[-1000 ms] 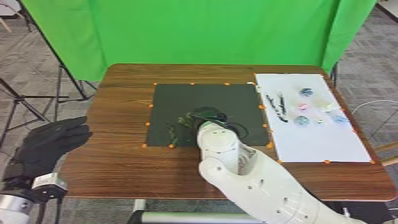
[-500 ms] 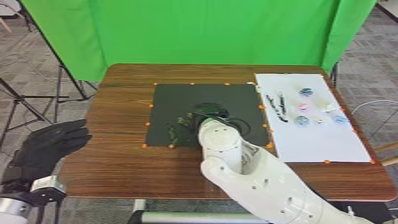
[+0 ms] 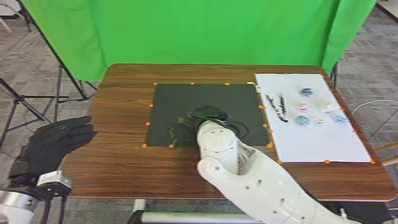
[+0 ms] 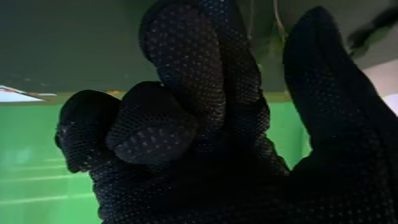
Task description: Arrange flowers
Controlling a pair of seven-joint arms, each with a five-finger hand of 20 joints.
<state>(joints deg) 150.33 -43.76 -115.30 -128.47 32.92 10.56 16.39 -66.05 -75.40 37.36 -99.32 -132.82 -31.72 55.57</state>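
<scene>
A green backdrop [image 3: 213,35] hangs behind the far edge of the brown tabletop [image 3: 115,170], with gray carpet [image 3: 364,50] around it. 2 sheets lie on the wood: a black sheet [image 3: 182,95] around the middle, and a white sheet [image 3: 324,147] beside it toward the right edge. Orange markers [image 3: 193,84] dot their borders.

The flowers are on the white sheet, in its half toward the tabletop's far right corner: a blue flower [image 3: 306,92] farthest back, a pink flower [image 3: 303,107] nearer, a pale flower [image 3: 330,107] to its right, and 2 more bluish blooms [image 3: 302,120] closer to the near edge, with a small pale bloom [image 3: 321,121] between them. Along that sheet's left side lie 2 slender dark stems [image 3: 282,107].

Green sprigs [image 3: 184,121] are on the black sheet, just left of the right hand [image 3: 210,113]. That hand is low over the sheet — the right wrist view shows it partly open, some fingers bent and others long, the thumb standing apart. A thin stem [image 4: 279,22] shows between thumb and fingers; whether they touch it, I cannot tell.

The left hand [image 3: 51,142] is by the tabletop's left edge, toward the near corner — fingers loosely extended, holding nothing.
</scene>
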